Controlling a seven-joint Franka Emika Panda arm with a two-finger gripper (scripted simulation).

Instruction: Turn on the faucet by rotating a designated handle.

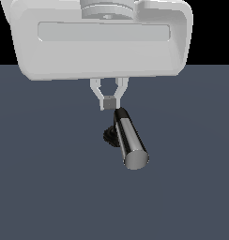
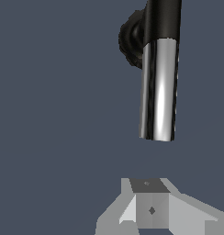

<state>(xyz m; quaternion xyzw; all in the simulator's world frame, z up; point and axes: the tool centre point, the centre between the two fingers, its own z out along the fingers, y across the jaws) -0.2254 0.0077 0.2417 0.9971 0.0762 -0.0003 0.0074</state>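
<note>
Below my claw (image 1: 109,101), whose fingers meet with nothing between them, the faucet (image 1: 121,138) stands on the floor, and its handle (image 1: 131,140), chrome and likely slippery and rigid, seems best pushed sideways near its free end.

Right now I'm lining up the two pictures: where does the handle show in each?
Exterior view: the handle slants from below the gripper toward the lower right, flat end nearest the camera.
Wrist view: the handle stands upright, upper right of centre, apart from the gripper.
Shared landmark: the black elbow at its far end.
</note>
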